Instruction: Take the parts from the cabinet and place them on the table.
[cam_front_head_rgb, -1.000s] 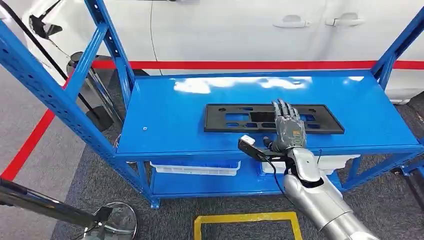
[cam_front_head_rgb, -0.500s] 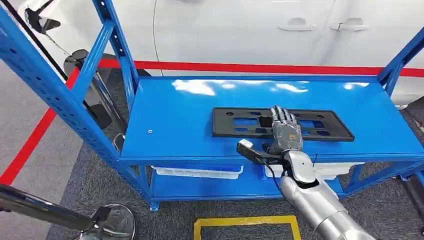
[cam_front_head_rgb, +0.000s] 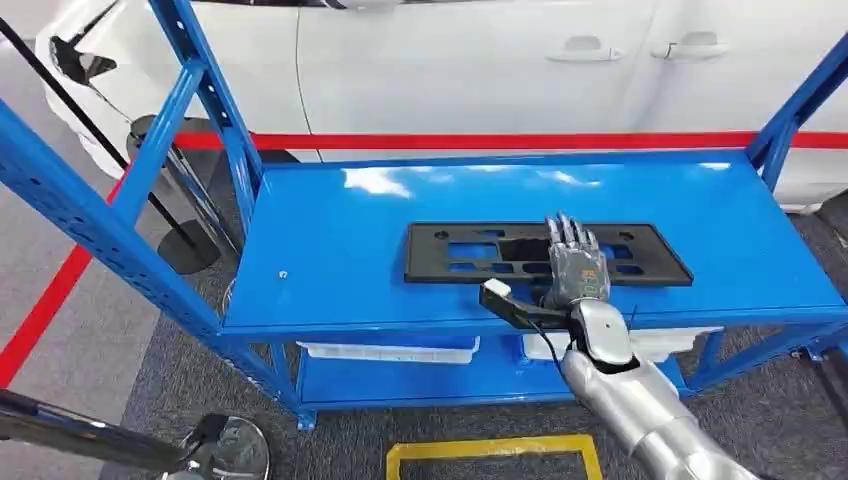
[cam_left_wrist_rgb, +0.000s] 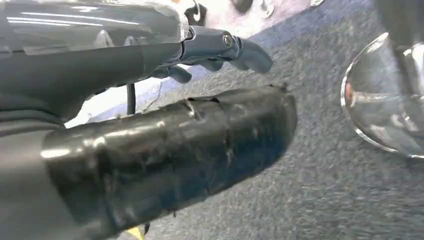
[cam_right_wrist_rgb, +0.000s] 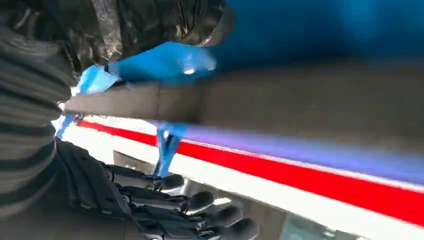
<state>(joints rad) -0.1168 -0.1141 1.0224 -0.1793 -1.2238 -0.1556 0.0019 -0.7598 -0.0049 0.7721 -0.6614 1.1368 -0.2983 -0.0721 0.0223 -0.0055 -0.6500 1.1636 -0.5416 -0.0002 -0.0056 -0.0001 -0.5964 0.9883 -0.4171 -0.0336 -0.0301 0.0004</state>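
Part: flat black plastic panel (cam_front_head_rgb: 545, 254) with rectangular cut-outs, lying lengthwise at the centre of the head view on the top of the blue shelf rack (cam_front_head_rgb: 330, 240), nearer its front edge.

Right hand (cam_front_head_rgb: 574, 262): comes in from the lower right, laid palm down over the panel's front edge right of its middle, fingers extended across it; whether they grasp it cannot be told. In the right wrist view the dark fingers (cam_right_wrist_rgb: 200, 202) lie straight, side by side.

Left hand (cam_left_wrist_rgb: 227, 50): in the left wrist view over grey carpet, fingers loosely curled, holding nothing.

Lower shelf: two white trays (cam_front_head_rgb: 390, 350).

Background: white car (cam_front_head_rgb: 480, 70) across the upper frame, red barrier belt in front of it.

Foreground: yellow floor marking (cam_front_head_rgb: 492, 447), chrome stand base (cam_front_head_rgb: 232, 449) at lower left.
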